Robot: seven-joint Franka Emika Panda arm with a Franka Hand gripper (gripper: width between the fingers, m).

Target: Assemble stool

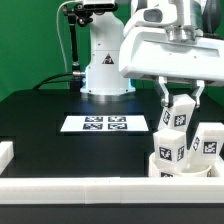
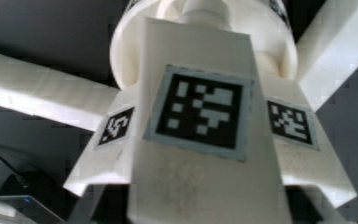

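Stool leg (image 1: 177,121) — chunky white block, black-and-white tags — clamped in the gripper (image 1: 180,103).

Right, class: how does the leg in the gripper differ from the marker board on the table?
The leg is a chunky block; the marker board is a thin sheet. The leg stands upright in the gripper; the marker board lies flat. The leg shows one tag per face; the marker board's face carries several. Both are white with black-and-white tags.

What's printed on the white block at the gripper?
Black-and-white square tags on the white leg, clearest in the wrist view.
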